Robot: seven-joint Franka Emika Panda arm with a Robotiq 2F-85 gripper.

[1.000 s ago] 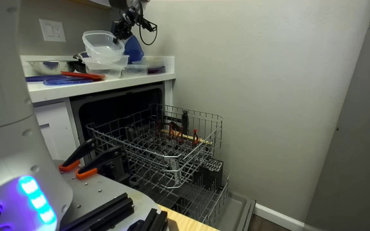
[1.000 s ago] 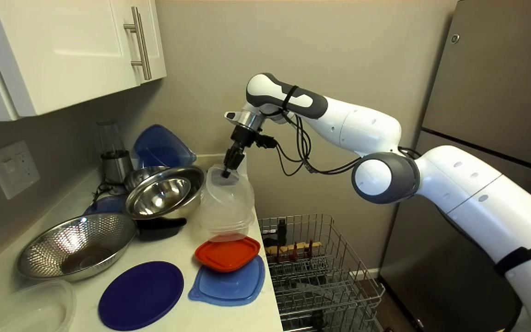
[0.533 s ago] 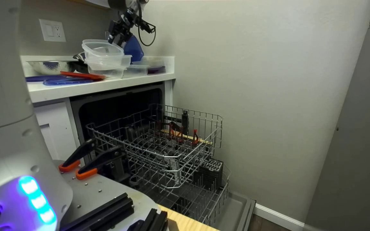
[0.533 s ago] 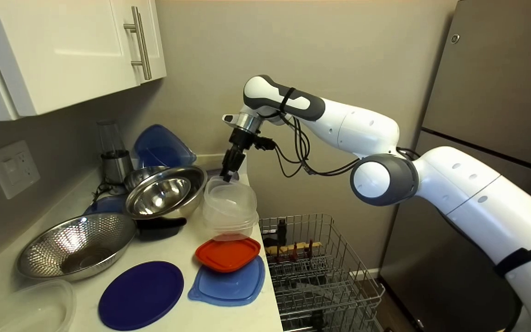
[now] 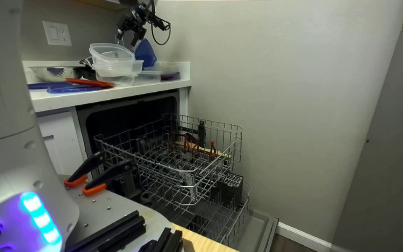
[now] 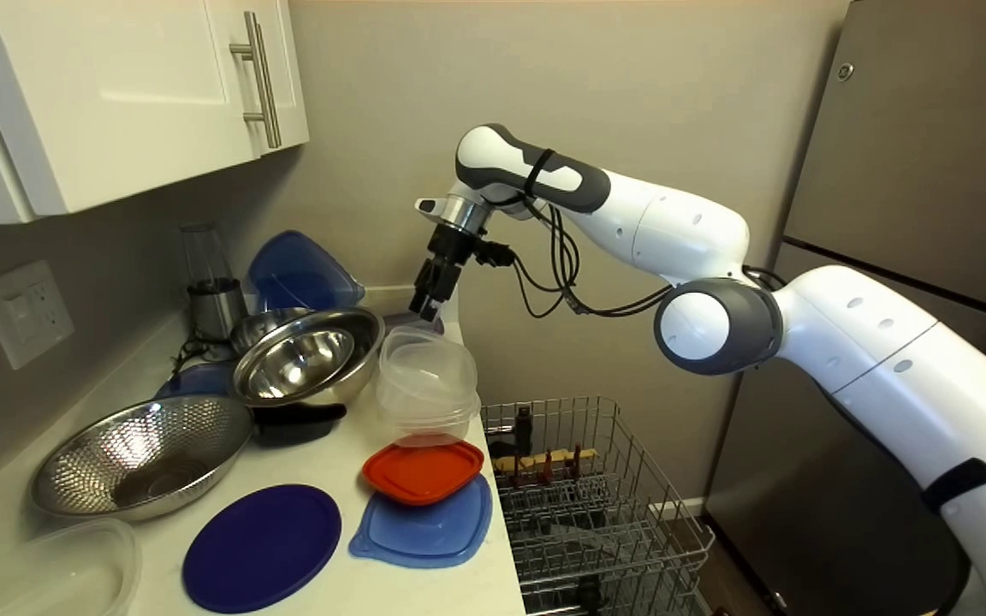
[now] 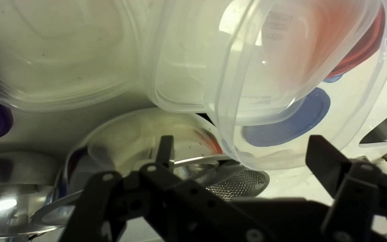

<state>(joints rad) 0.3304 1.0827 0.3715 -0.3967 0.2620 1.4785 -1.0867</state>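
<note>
The gripper [image 7: 241, 147] hung just above the stack of clear plastic containers [image 6: 429, 412], its fingers spread wide with nothing between them; no contact with the stack showed. The top container [image 5: 112, 54], tilted, was the stack's nearest part. With the stack as landmark, in an exterior view, a red lid [image 6: 423, 472] lay just beside it on the camera's side, overlapping a light blue lid [image 6: 429, 539]; steel bowls [image 6: 309, 364] stood just left of it, a perforated colander [image 6: 146, 458] farther left; a dark blue lid [image 6: 262, 547] lay nearer the camera and to its left. Below the stack and to its right, a dishwasher rack [image 5: 186, 171] was drawn out.

The step in hand looked to be work on the top container, with no grip on it. Taking hold would have called for setting one finger inside and one outside its rim; moving off, for a straight rise clear of that rim.
</note>
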